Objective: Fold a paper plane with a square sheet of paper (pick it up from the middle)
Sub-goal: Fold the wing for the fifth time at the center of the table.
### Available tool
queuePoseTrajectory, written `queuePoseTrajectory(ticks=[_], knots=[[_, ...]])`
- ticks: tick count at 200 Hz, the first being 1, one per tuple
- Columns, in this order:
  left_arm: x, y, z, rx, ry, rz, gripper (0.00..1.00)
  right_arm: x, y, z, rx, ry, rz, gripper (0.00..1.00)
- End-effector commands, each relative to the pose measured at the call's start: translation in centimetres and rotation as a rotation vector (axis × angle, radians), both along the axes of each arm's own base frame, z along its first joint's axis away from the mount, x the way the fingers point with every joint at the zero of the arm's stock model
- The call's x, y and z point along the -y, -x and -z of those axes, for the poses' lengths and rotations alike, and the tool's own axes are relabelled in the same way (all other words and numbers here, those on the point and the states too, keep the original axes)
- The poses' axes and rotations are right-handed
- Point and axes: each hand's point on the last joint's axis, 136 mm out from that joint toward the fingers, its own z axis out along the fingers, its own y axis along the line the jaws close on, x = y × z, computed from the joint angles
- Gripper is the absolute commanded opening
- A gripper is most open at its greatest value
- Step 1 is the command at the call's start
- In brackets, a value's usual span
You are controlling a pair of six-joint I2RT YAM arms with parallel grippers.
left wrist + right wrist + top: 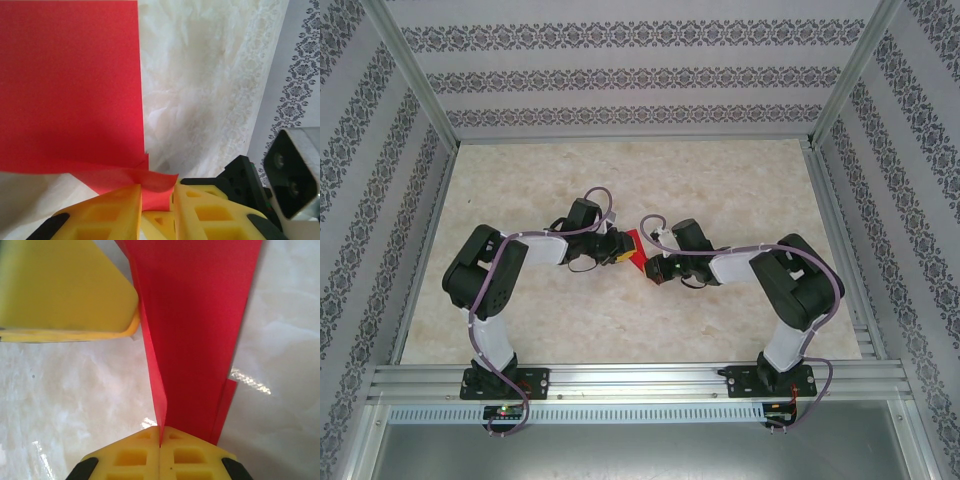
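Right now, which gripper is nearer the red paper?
The right one, it holds it. The left gripper is part open at the red paper on the left; the right gripper is shut on it from the right.

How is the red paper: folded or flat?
Folded: the red paper shows overlapping layers and a raised crease running into the right gripper.

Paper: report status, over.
Left gripper part open at paper, near flap. Right gripper shut on its folded edge. Paper creased, folding unfinished. Grippers nearly nose to nose, little room.

Matt paper [70,85], glossy tabletop [60,400]
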Motion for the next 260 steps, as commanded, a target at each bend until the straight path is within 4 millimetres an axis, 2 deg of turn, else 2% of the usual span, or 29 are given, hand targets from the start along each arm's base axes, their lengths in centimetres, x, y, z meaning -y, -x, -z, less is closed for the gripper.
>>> queuePoseTrajectory(ticks=[1, 68, 115, 138, 166, 225, 260], knots=[[0.3, -0.5, 0.1, 0.029, 0.028, 0.015, 0.25, -0.6, -0.2, 0.1, -0.037, -0.034, 0.004, 0.02], [0.4, -0.5, 0.9, 0.021, 0.015, 0.019, 0.24, -0.3, -0.3, 0.7, -0.075, -0.032, 0.031, 0.05], [0.7, -0.9, 1.0, 0.019, 0.016, 0.025, 0.23, -0.6, -0.5, -0.8, -0.075, -0.077, 0.027, 0.18], [0.9, -1.2, 0.8, 0.025, 0.015, 0.029, 0.23, -0.8, -0.7, -1.5, -0.076, -0.094, 0.029, 0.20], [1.0, -1.3, 0.6, 0.030, 0.019, 0.033, 0.23, -0.8, -0.7, -1.2, -0.093, -0.091, 0.038, 0.19], [1.2, -1.4, 0.5, 0.034, 0.027, 0.042, 0.23, -0.1, -0.8, 0.5, -0.164, -0.073, 0.093, 0.08], [1.2, -1.3, -0.4, 0.056, 0.037, 0.044, 0.23, 0.1, -0.6, 1.2, -0.197, -0.069, 0.108, 0.07]])
